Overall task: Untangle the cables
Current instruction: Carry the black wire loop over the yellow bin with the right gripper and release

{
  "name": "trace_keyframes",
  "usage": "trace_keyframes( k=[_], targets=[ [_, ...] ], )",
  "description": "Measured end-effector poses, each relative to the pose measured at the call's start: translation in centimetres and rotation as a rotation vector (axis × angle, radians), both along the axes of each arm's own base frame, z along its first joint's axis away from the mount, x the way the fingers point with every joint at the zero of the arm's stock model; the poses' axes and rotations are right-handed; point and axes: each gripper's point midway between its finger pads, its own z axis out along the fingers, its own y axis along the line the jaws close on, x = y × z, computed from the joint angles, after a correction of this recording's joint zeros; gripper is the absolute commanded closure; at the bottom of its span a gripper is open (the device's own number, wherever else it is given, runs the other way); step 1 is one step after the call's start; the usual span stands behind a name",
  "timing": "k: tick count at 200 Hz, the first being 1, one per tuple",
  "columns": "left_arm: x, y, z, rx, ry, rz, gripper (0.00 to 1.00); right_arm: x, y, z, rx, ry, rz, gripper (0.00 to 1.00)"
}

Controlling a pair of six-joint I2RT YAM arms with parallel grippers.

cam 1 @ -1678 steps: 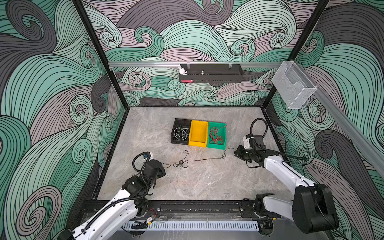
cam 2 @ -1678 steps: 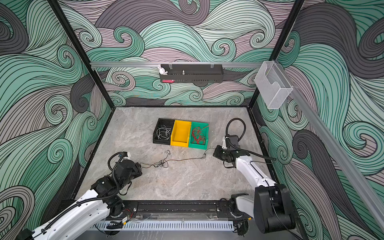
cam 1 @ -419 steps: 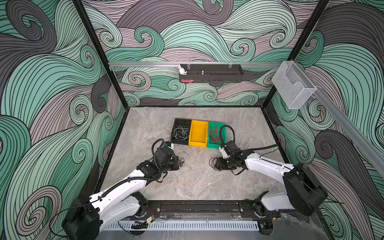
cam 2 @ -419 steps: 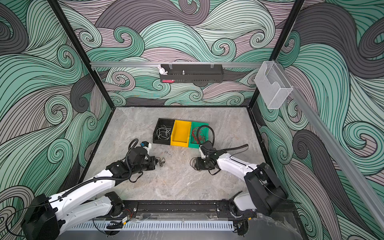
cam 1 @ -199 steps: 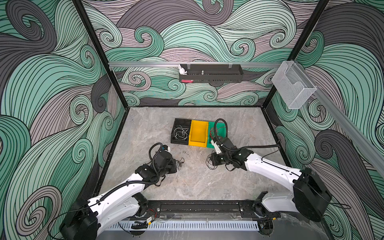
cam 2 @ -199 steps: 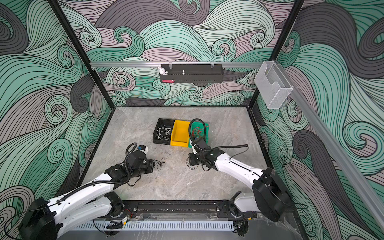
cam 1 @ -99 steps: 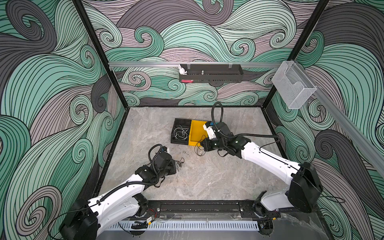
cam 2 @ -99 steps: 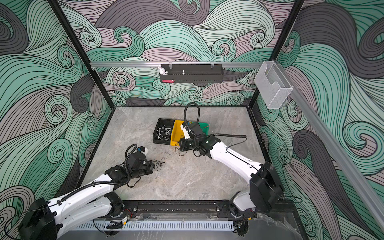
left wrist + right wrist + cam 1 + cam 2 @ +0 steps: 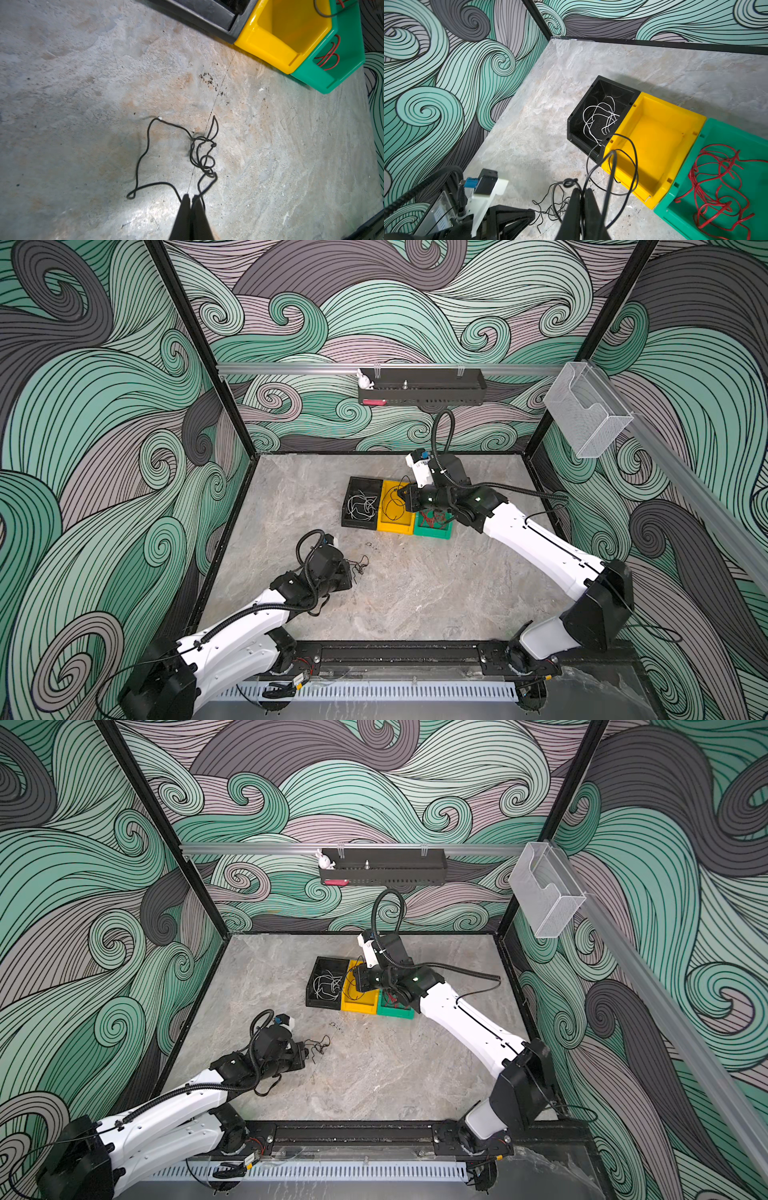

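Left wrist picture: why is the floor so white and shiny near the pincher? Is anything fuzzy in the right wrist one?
Left wrist view: light glares off the floor beside the left gripper; the floor cable is sharp. Right wrist view: the hanging cable pinched by the right gripper is fuzzy, being near the lens.

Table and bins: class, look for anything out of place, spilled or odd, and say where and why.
A knotted black cable lies loose on the table, pinched by the left gripper. Dark specks are strewn before the yellow bin. The right gripper holds a looped black cable above that bin, not yet released.
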Motion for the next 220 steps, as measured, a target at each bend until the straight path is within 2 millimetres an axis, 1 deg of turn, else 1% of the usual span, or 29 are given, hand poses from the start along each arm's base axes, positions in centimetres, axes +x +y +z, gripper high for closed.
trace_keyframes(
  k=[27, 53, 77, 104, 116, 149, 176, 200, 213, 220],
  targets=[
    [0.0, 0.1, -0.2, 0.004, 0.001, 0.003, 0.94, 1.7, -0.7, -0.7, 0.005, 0.025, -0.019, 0.91],
    [0.1, 0.1, -0.1, 0.004, -0.004, 0.005, 0.94, 2.8, -0.2, -1.9, 0.052, 0.086, 0.002, 0.91],
    [0.2, 0.1, -0.1, 0.004, -0.005, 0.006, 0.94, 3.6, 0.3, -3.9, 0.073, 0.148, 0.006, 0.91],
    [0.2, 0.0, -0.3, 0.008, -0.002, 0.006, 0.94, 4.5, 0.5, -6.7, 0.047, 0.198, -0.008, 0.91],
    [0.2, 0.0, -0.3, 0.007, -0.003, 0.007, 0.94, 5.0, 0.6, -7.6, 0.036, 0.21, -0.015, 0.91],
    [0.3, 0.0, -0.5, 0.01, 0.002, 0.006, 0.94, 7.1, 1.0, -9.8, -0.003, 0.217, -0.049, 0.9],
    [0.3, -0.1, -0.6, 0.011, 0.006, 0.005, 0.94, 9.0, 0.7, -11.7, -0.065, 0.214, -0.099, 0.89],
    [0.3, -0.1, -0.6, 0.011, 0.006, 0.004, 0.94, 9.7, 0.0, -13.8, -0.134, 0.231, -0.133, 0.83],
    [0.3, -0.1, -0.6, 0.011, 0.006, 0.004, 0.94, 9.7, -0.3, -14.8, -0.164, 0.246, -0.137, 0.72],
    [0.3, -0.1, -0.6, 0.011, 0.006, 0.004, 0.94, 9.6, -0.5, -15.1, -0.175, 0.253, -0.139, 0.69]
  ],
)
